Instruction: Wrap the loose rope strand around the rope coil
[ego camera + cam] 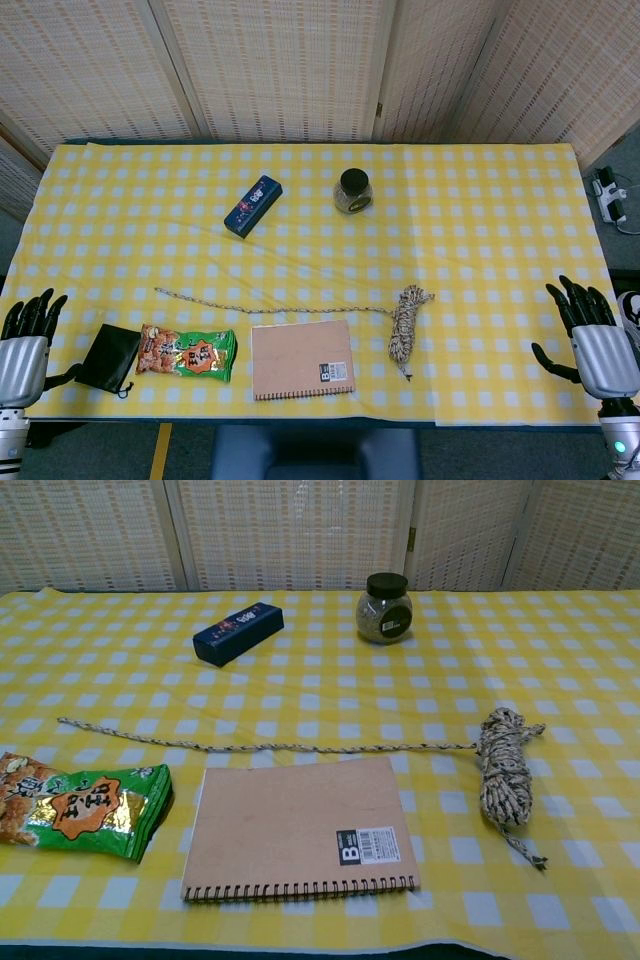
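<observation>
A speckled rope coil (405, 325) (504, 763) lies on the yellow checked tablecloth, right of centre near the front. Its loose strand (270, 306) (270, 746) runs straight left from the coil's top, ending near the table's left side. A short tail sticks out at the coil's lower end. My left hand (25, 345) hovers at the front left table edge, fingers apart, holding nothing. My right hand (590, 335) is at the front right edge, also spread and empty. Both hands are far from the rope. Neither hand shows in the chest view.
A brown spiral notebook (302, 359) (300, 828) lies just below the strand. A green snack bag (188, 352) (80, 808) and a black pouch (108, 357) sit front left. A blue box (253, 205) (238, 633) and a jar (353, 190) (385, 608) stand further back.
</observation>
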You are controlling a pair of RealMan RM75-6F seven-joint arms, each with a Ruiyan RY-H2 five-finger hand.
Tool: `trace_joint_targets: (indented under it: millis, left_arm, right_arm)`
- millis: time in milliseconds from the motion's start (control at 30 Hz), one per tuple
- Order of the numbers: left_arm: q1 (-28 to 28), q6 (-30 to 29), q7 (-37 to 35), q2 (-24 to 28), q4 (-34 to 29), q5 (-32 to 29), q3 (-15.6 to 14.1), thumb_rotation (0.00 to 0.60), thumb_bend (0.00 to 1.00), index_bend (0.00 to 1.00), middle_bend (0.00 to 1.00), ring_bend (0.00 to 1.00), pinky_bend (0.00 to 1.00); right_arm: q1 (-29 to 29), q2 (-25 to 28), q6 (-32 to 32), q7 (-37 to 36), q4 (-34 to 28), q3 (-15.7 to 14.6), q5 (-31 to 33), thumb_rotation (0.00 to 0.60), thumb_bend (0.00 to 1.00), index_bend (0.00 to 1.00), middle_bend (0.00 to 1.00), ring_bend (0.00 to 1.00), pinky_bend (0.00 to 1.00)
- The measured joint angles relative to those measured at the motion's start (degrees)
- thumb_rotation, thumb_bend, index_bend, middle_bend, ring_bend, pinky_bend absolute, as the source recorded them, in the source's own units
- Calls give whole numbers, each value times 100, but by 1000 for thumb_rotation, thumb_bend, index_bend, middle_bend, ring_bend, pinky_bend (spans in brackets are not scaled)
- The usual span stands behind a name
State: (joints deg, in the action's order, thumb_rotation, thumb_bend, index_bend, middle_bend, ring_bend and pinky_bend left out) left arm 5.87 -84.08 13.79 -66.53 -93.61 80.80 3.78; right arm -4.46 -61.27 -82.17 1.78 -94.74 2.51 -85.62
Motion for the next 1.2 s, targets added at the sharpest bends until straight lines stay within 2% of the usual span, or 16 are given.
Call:
trace_joint_targets:
  millis: [567, 633, 867, 967, 1200]
  left_arm:
    - [-17, -166, -81, -100, 112, 118, 17, 600, 135, 0, 0, 0, 0]
    - [-34, -188, -102, -94, 108, 131, 8, 600, 135, 0, 0, 0, 0]
    - [-82, -239, -169, -69, 110, 187, -32, 600, 135, 0, 0, 0, 0]
    - [-119, -284, -204, -58, 116, 203, -47, 600, 135, 0, 0, 0, 0]
    - [-164, -275, -246, -40, 117, 213, -96, 600, 135, 0, 0, 0, 0]
  right_arm:
    - [-28, -1, 32, -66, 37, 4, -3, 471, 369, 0, 0, 14, 0]
    - [-64, 1, 118, -87, 38, 0, 7, 468, 412, 0, 12, 39, 0]
    - [-412, -9, 793, -293, 43, 9, 66, 463, 674, 0, 113, 117, 0]
    - [-611, -29, 1153, -448, 68, 18, 102, 467, 711, 0, 160, 142, 0]
    - [-1046, -220, 1694, -628, 333, 38, 117, 471, 713, 0, 176, 158, 0]
